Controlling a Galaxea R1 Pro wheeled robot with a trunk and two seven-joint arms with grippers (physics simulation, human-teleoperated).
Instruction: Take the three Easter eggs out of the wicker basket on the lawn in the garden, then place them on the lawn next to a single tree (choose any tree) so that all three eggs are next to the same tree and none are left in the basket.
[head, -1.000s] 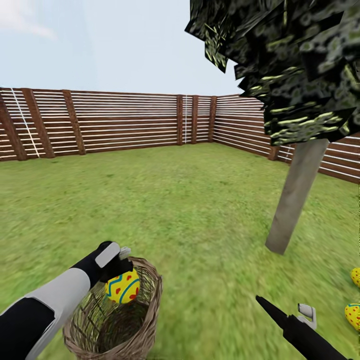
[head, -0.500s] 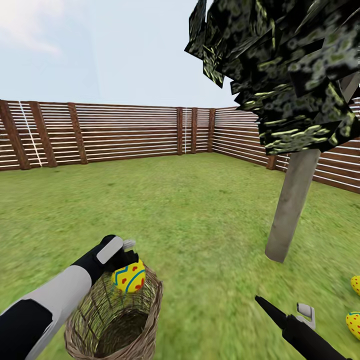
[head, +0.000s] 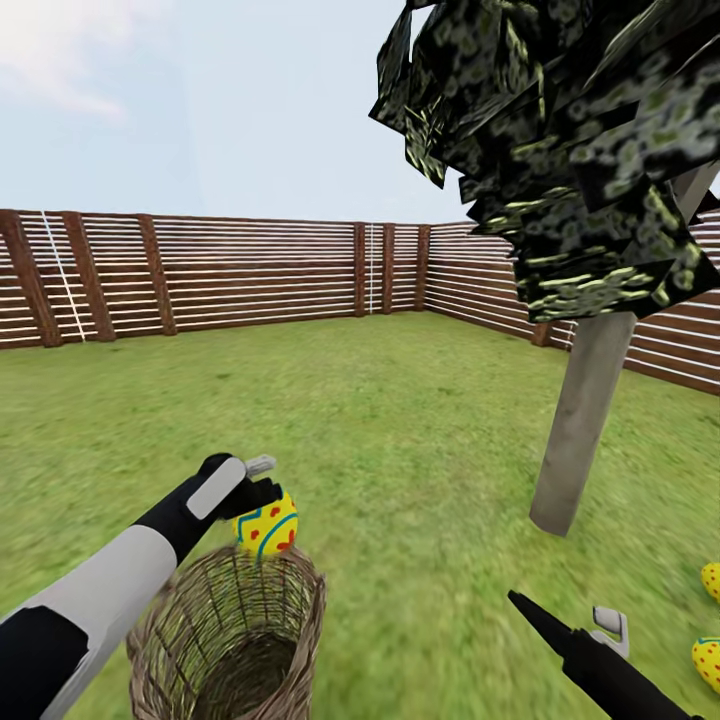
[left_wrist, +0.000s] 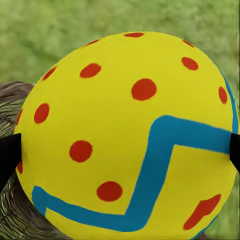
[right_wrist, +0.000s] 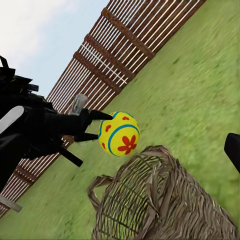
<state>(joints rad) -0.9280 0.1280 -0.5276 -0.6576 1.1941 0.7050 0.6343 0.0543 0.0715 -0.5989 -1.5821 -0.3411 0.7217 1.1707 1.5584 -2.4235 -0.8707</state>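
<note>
My left gripper (head: 264, 503) is shut on a yellow Easter egg (head: 267, 527) with blue zigzag and red dots, holding it just above the far rim of the wicker basket (head: 235, 640). The left wrist view has that egg (left_wrist: 130, 135) up close between the black fingertips (left_wrist: 7, 156). From the right wrist view, the egg (right_wrist: 119, 134) hangs over the basket (right_wrist: 160, 200) mouth, whose inside looks empty. Two more eggs (head: 711, 578) (head: 706, 662) lie on the lawn (head: 400, 450) right of the tree (head: 580, 430). My right gripper (head: 575, 622) hovers low at the right, open and empty.
A brown slatted fence (head: 250, 275) rings the garden, running behind the tree's trunk on the right. The tree's dark foliage (head: 560, 150) hangs overhead at the upper right. Open grass stretches between the basket and the trunk.
My left gripper has raised the egg from inside the basket to just above its rim. The head view has tilted up a little. The right arm has stayed put.
</note>
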